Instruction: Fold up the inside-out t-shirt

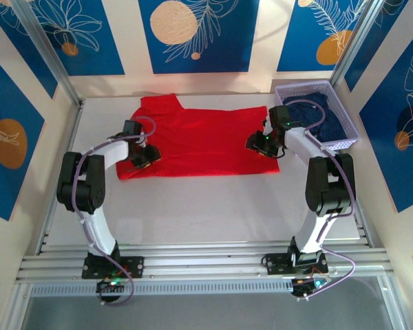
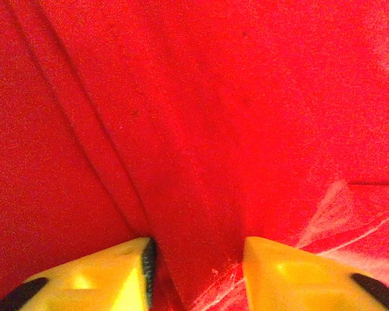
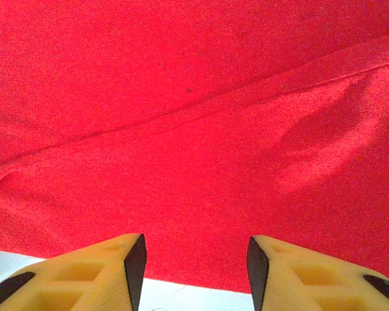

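The inside-out t-shirt lies spread flat on the table, plain red face up, under both sets of jaws.

The left gripper sits low on the shirt's near-left corner. Its jaws stand moderately apart, and a raised fold of red cloth runs from ahead straight into the gap between them. Whether they pinch it I cannot tell. Just ahead and to the right of these jaws are faint white print marks.

The right gripper is over the shirt's near-right hem, jaws apart and holding nothing. The hem crosses between them, with bare table just behind and a stitched seam slanting across ahead.

Beyond and to the right of the right jaws stands a lavender basket of dark navy clothing, close to that arm.
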### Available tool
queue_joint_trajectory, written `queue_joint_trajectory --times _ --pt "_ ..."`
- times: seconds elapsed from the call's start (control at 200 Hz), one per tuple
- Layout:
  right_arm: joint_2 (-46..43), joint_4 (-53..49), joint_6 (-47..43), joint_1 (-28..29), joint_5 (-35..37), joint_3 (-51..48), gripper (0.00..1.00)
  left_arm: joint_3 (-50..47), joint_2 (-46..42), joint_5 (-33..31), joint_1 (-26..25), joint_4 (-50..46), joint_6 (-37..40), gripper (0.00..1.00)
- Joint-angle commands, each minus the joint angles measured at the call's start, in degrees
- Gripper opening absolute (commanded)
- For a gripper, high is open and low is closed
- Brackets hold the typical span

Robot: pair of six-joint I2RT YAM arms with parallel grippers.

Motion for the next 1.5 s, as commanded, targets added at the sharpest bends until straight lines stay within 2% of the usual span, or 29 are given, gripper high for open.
queue_joint_trajectory --times 0.0,0.32,0.52,0.655,0.77,0.855,0.96,1.1,1.23,1.37,1.49 --pt "-1.53 0.19 -0.44 -0.49 -1.09 -0.87 0.47 2.19 1.43 -0.02 -0.66 0.3 0.28 0.32" --pt "-1.79 0.63 -0.42 -1.04 -1.38 -1.84 0.46 6.68 3.14 0.41 -0.67 -1.49 1.33 0.03" --pt "-2.1 0.43 -0.65 -1.45 -1.26 -1.79 0.46 12.84 4.8 0.82 -0.91 -3.01 1.64 0.0" --pt "-1.97 0.59 -0.57 -1.62 -1.45 -1.62 0.46 21.63 9.78 1.46 -2.54 -4.26 1.74 0.0" --pt "-2.03 1.15 -0.22 -1.5 -1.92 -1.92 0.46 35.01 18.84 0.26 -3.61 -6.96 2.39 0.12" --pt "-2.4 1.51 -0.02 -1.33 -2.3 -2.45 0.46 45.95 25.26 -0.45 -3.63 -11.92 3.18 0.36" --pt "-3.7 1.51 -0.24 -1.32 -1.66 -3.88 0.46 50.98 26.47 -0.12 -3.63 -14.97 4.22 0.48" --pt "-3.24 1.07 -0.79 -2.29 -1.03 -4.75 0.47 42.15 18.0 -2.42 -3.45 -12.84 6.04 0.54" --pt "-0.34 0.82 -1.05 -3.83 -0.49 -3.62 0.47 24.99 6.17 -4.7 -2.34 -6.95 5.78 0.56" --pt "4.74 -2.35 -2.1 -6.23 1.63 -0.2 0.46 6.44 -4.73 -6.71 1.01 -1.21 4.05 0.56" --pt "7.53 -4.97 -3.46 -7.35 4.21 1.16 0.46 -3.3 -9.25 -6.89 5.11 1.26 3.47 0.57"
